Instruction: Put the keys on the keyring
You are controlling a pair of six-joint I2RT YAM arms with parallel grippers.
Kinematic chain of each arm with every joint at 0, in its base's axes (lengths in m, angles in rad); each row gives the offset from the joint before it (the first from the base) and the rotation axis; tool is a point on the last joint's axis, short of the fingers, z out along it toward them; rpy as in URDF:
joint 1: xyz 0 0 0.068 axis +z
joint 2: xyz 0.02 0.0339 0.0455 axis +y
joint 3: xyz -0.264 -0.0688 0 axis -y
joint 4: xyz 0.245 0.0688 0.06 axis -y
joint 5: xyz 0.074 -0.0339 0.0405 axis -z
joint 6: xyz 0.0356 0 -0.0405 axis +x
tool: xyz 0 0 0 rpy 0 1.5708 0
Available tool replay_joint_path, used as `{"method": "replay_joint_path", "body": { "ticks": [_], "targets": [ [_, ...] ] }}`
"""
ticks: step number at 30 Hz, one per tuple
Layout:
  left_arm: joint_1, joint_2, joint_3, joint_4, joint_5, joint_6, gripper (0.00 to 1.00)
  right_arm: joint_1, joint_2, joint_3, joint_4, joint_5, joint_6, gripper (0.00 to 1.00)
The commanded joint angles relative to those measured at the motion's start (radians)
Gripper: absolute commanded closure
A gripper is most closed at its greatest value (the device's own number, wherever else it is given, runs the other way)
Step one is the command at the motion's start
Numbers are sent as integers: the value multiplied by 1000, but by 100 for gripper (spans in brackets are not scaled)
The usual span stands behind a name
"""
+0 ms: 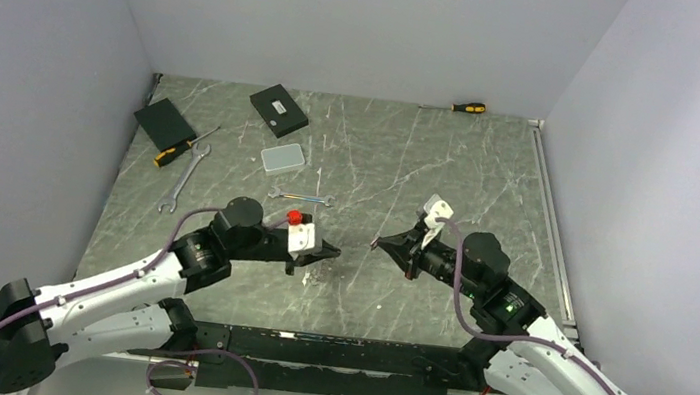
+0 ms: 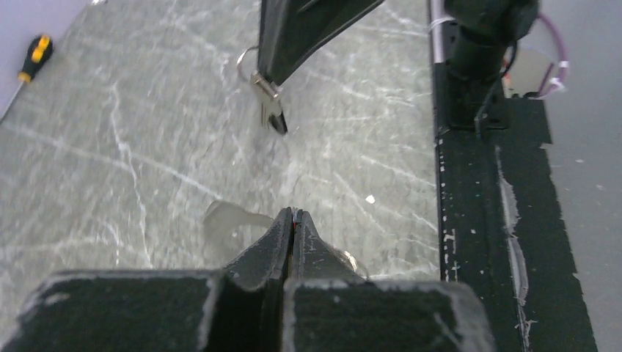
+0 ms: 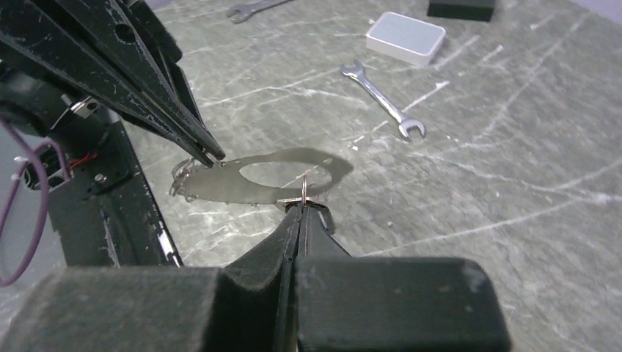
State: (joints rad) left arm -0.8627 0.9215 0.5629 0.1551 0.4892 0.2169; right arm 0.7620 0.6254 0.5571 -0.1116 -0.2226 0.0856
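Two black two-finger grippers meet tip to tip at centre frame in the overhead view. Both are lifted off the grey marbled table [image 1: 382, 151], probably so that ring and key hang free for threading. The right gripper [image 1: 378, 244] has its jaws pressed together on a thin silvery wire keyring [image 3: 306, 189], which stands just above its fingertips at lower middle of its own wrist view. In the left wrist view the same ring shows at upper centre, with a tiny key [image 2: 271, 111], silver with a dark end, dangling below it. The left gripper [image 1: 327, 252] also has its jaws closed. A silvery metal piece [image 3: 182, 174] sits at its tips, left of centre in the right wrist view. Whether it is another key or something else, there is too little detail to tell. The ring reads as a fine bright loop, only partly visible.
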Motion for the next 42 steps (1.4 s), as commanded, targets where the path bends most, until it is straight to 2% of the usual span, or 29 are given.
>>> {"method": "replay_joint_path", "body": {
  "ticks": [1, 5, 11, 17, 28, 34, 39, 42],
  "targets": [
    [-3, -32, 20, 74, 167, 96, 100, 3, -17, 64, 46, -144, -100, 100],
    [-3, -24, 82, 40, 212, 134, 100, 3, -13, 100, 16, -230, -151, 100],
    [-2, -55, 145, -67, 278, 318, 100, 3, -56, 102, 23, -329, -185, 100],
    [-3, -52, 189, -129, 326, 421, 100, 3, -60, 122, -10, -350, -221, 100],
    [-4, -6, 252, -145, 393, 487, 100, 6, -57, 123, -18, -337, -255, 100],
    [-3, -5, 225, -82, 349, 445, 100, 10, -39, 120, -10, -309, -256, 100],
    [-5, 35, 116, 67, 160, 353, 100, 13, -13, 94, 21, -197, -201, 100],
    [-9, 64, 46, 136, 94, 339, 100, 14, -7, 83, 12, -131, -182, 100]
  ]
}}
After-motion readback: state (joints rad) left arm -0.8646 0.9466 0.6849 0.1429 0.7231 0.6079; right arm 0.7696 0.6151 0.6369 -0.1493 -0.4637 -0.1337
